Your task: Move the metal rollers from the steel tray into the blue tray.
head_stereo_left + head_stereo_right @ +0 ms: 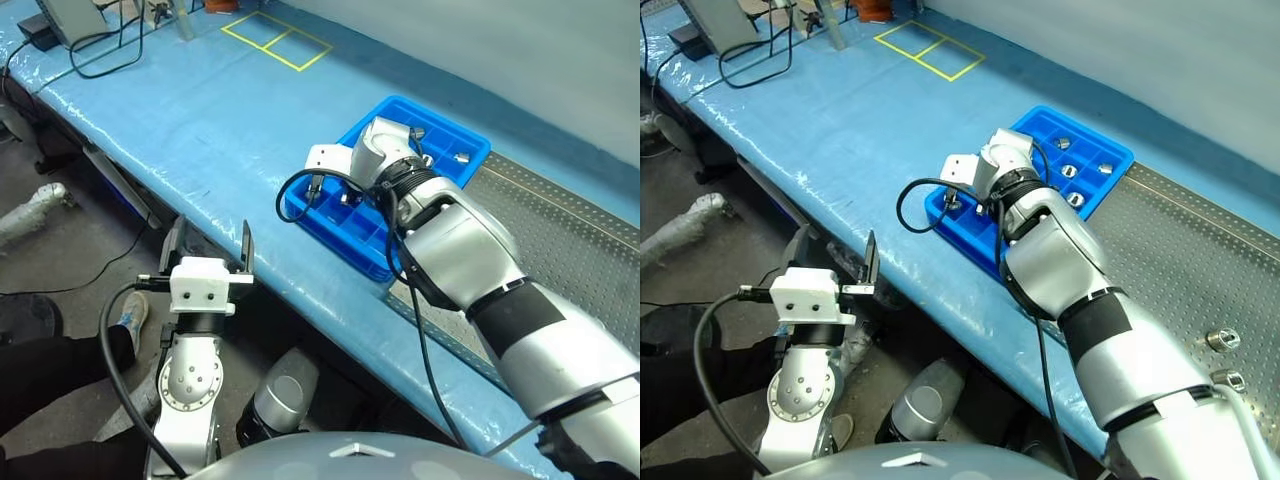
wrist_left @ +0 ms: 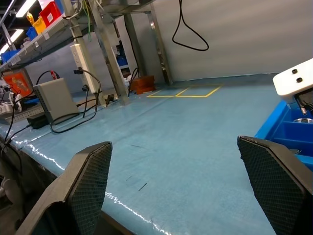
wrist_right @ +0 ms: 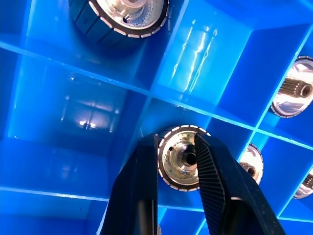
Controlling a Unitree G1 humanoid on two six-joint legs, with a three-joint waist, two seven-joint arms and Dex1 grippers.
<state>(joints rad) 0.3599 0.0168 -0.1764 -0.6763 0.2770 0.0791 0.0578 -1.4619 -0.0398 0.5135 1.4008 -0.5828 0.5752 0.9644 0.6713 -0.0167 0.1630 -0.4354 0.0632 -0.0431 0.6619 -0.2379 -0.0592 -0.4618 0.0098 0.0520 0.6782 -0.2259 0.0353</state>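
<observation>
metal rollers sit in several compartments of the blue tray [image 1: 1040, 125], which lies on the blue-covered bench with the steel tray [image 1: 1160, 250] just beside it. from my right wrist view, one roller [image 3: 178, 159] lies on its side in a compartment with the right gripper [image 3: 177, 169] down inside that same cell; one black finger [image 3: 142, 186] runs along its rim and the other crosses its shiny face, so the fingers look closed on it, though i can't say for sure how firmly they pinch. other rollers lie in neighbouring cells: one above [image 3: 120, 17], and more off to the side [image 3: 293, 93]. in the head views i see my right arm reaching down into the near end of the blue tray, with rollers in its far compartments [image 1: 1065, 143]. two more rollers [image 1: 1222, 340] rest on the steel tray's perforated sheet, well apart from the blue tray. my left gripper [image 1: 209, 248] hangs off the bench's near edge, fingers spread wide with nothing between them, pointing over the bench top.
</observation>
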